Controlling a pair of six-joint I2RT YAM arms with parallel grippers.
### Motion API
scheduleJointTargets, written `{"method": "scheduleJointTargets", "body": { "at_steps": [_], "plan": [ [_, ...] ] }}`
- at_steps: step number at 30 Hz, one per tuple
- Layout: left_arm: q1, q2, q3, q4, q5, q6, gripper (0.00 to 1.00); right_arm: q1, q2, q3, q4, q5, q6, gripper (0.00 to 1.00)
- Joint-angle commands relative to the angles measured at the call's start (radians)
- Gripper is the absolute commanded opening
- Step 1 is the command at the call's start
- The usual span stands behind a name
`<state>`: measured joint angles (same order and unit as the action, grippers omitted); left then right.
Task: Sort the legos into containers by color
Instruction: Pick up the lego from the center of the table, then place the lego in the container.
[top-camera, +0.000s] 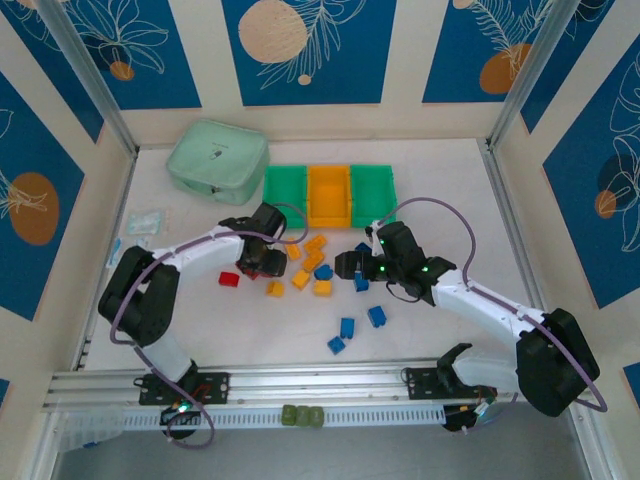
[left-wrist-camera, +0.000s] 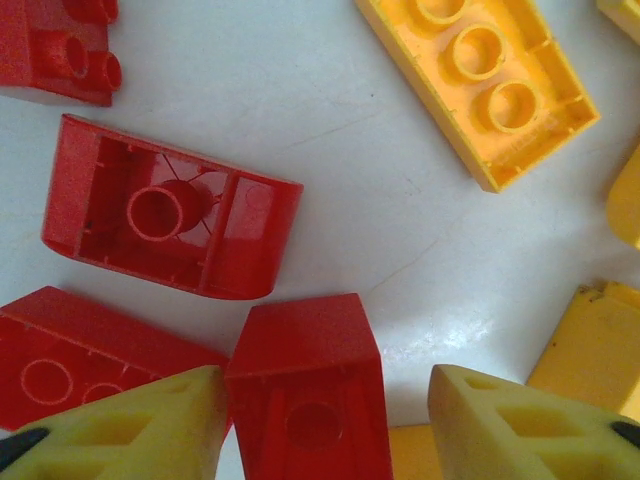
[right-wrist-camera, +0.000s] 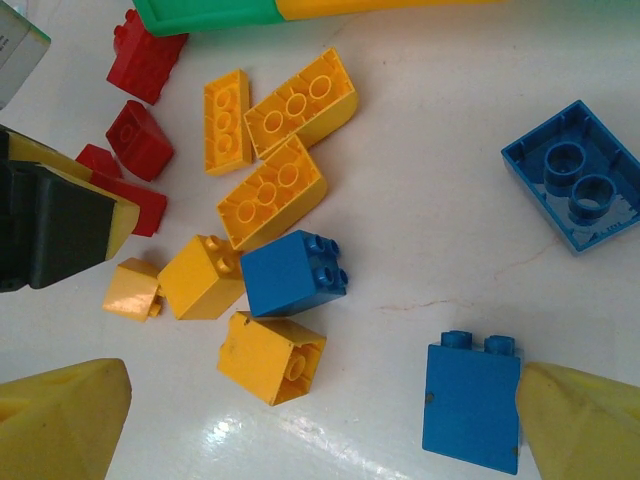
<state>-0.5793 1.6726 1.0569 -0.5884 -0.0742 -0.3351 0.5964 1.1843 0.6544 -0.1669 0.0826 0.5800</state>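
Top external: three containers (top-camera: 330, 195) joined in a row at the far side of the table (top-camera: 440, 210), green, orange, green from left to right, just beside a mint-green pouch (top-camera: 217, 160). Floors of all three plain in their own colour as far as can be made out. Legos (top-camera: 310, 268) loose on the white surface, on the near side of the bins: yellow bricks (top-camera: 322, 288) in a cluster in the middle, one red brick (top-camera: 229, 279) off to the left, blue bricks (top-camera: 347, 327) nearer the arm bases. Left gripper (top-camera: 262, 262) down over the left edge of the cluster, right gripper (top-camera: 352, 265) facing it from the other side. From the left wrist: jaws partly apart around a red sloped brick (left-wrist-camera: 310, 385) that lies on the table, left yellow pad touching its side, right pad apart from it with bare table between; not clamped. Around it, other red pieces and a long yellow brick (left-wrist-camera: 480, 90) lying studs-down. From the right wrist: jaws spread wide, holding nothing, a blue two-stud brick (right-wrist-camera: 470, 405) on the table well below, in view beside the right-hand finger. Beyond, more yellow pieces, a blue cube (right-wrist-camera: 292, 273), and the lower rim of the green and orange bins at the top edge.
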Motion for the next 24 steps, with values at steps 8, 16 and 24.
{"method": "scheduleJointTargets", "body": {
  "at_steps": [8,16,24],
  "plan": [
    [-0.008,-0.017,0.004,-0.025,-0.035,0.010,0.38,0.003,0.012,0.028,0.011,0.023,-0.017,0.99],
    [-0.008,-0.080,0.027,-0.057,-0.038,0.013,0.31,-0.028,-0.022,0.040,-0.005,0.002,-0.013,0.99],
    [-0.004,-0.103,0.165,-0.001,-0.144,0.034,0.30,-0.097,-0.049,0.050,0.023,-0.031,0.004,0.99]
  ]
}}
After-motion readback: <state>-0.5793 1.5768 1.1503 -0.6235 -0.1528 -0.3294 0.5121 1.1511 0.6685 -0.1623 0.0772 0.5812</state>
